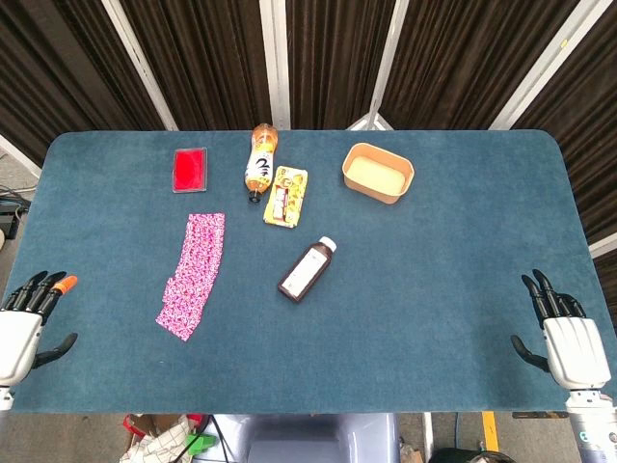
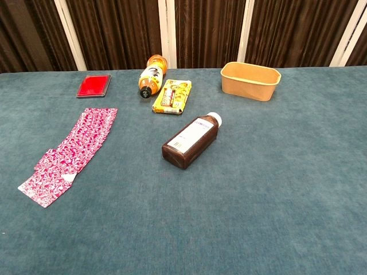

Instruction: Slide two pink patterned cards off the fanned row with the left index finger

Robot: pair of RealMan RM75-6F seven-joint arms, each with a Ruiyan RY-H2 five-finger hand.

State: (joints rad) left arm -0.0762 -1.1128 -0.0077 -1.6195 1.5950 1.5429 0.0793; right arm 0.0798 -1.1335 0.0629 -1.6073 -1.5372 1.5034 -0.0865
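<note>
— At the near left edge of the desk [image 1: 434, 289], how is the left robot hand [image 1: 24, 323] seen?
— It is seen with dark fingers spread apart, nothing held, one fingertip capped in orange. The right robot hand [image 1: 564, 333] is likewise spread and unloaded at the near right edge.
— Where are the pink patterned cards [image 1: 193, 273] found?
— They are laid in a curved, overlapping fan on the blue felt-like cloth, left of centre, well apart from both hands.
— What else is seen?
— A flat red case [image 1: 190, 169], an orange bottle [image 1: 260, 161] lying down, a yellow packet [image 1: 285, 196], a brown bottle [image 1: 308, 269] on its side and a rounded tan tub [image 1: 378, 172].
</note>
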